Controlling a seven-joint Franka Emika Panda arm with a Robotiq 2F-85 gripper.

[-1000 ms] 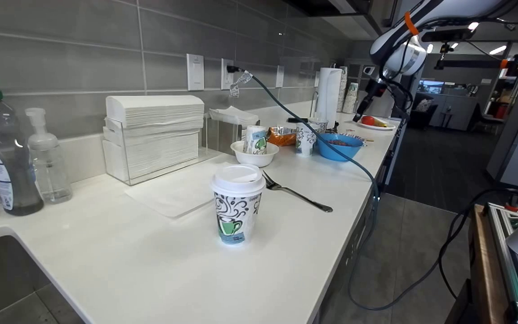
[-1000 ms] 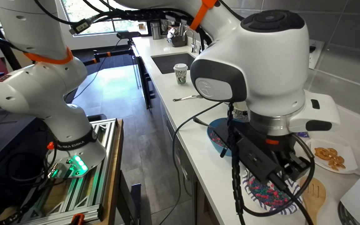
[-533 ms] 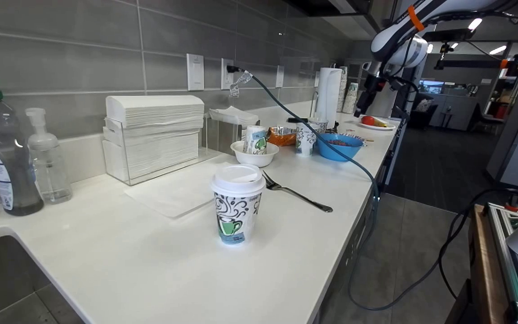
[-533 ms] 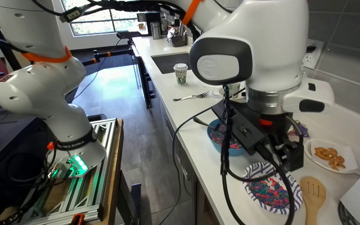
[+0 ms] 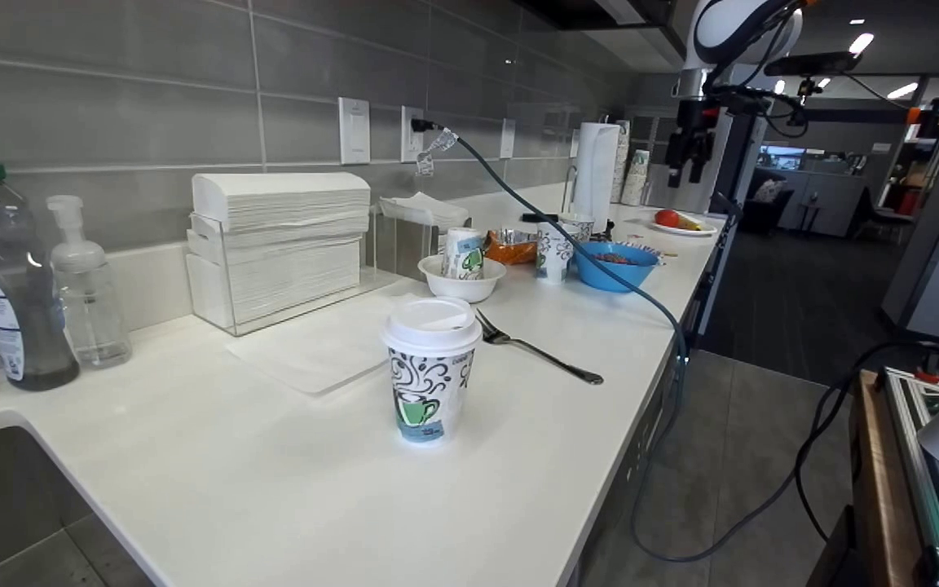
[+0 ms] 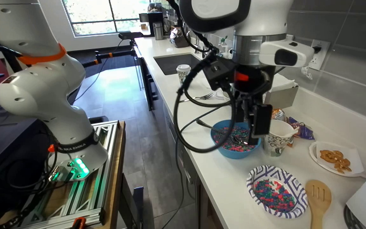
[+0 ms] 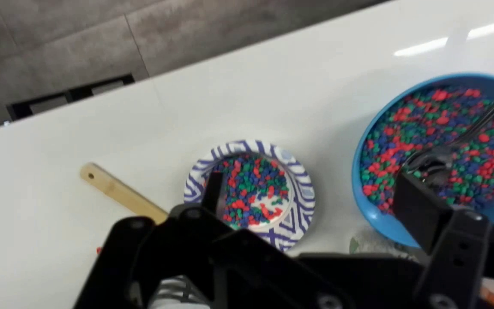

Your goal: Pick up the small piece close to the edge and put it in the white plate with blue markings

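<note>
"Checking an exterior view: jaws spread, well above the worktop (image 5: 518, 489). Reach for what?"

"Can't tell there. In an exterior view, the white-and-blue plate (image 6: 292, 182) lies just beside the spatula (image 6: 318, 201)."

"Wrist view?"

"Red piece (image 7: 98, 250) on the worktop, left of the jaws, past plate and spatula; probably the target, long axis unreadable. Likely move: that way, then down."

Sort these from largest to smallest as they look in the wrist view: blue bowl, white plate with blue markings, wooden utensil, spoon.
1. Blue bowl, though the picture cuts it off.
2. White plate, partly hidden.
Unranked below these: wooden utensil and spoon. Both are only partly visible and look too close to call.
</note>
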